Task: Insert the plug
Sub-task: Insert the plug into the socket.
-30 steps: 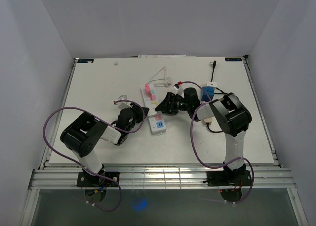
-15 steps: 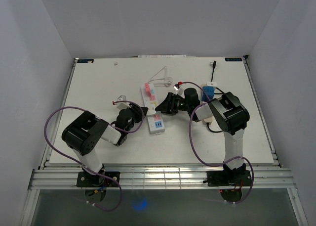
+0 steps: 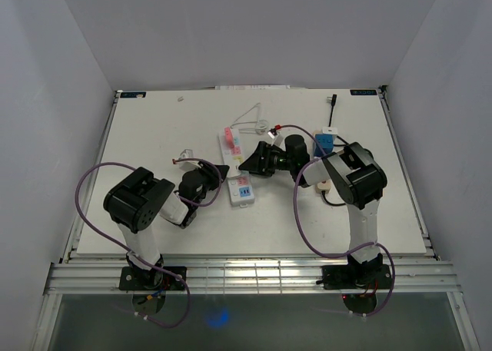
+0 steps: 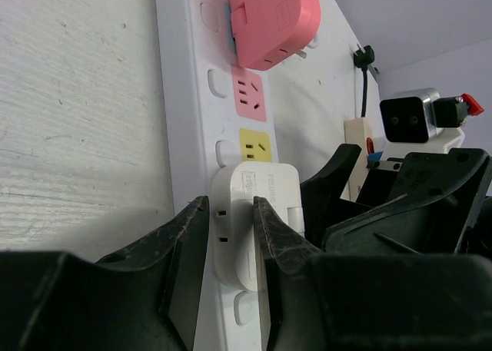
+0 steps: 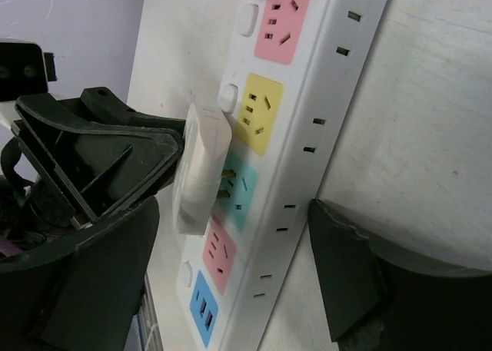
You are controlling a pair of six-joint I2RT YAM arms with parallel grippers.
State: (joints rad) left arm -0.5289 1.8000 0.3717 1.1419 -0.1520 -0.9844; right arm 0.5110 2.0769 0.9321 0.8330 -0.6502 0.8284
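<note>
**Plug at the socket, prongs not fully in**

The left gripper (image 4: 229,205) has its two fingers drawn in close on a white plug (image 4: 250,190), one against each side of the body. It looks like a grip, though I can't say how firm. From the right wrist camera the plug leans a little, and its metal prongs show in the gap above a blue socket (image 5: 240,188), so I'd call it partly in. That socket is on a white power strip (image 4: 184,120) lying flat on the table (image 3: 154,128). A pink plug (image 4: 273,21) sits farther along the strip.

The right gripper (image 5: 231,243) is spread wide and straddles the strip, holding nothing. One finger is just beside the strip's edge; I can't tell whether it touches.

The plug looks like light, hard plastic with smooth faces, so it could slip under a loose pinch. The flat sides of the body, well back from the prongs, seem the best place to hold it. A tilted push could jam or bend the prongs. The strip looks light too and may slide unless it is braced.
</note>
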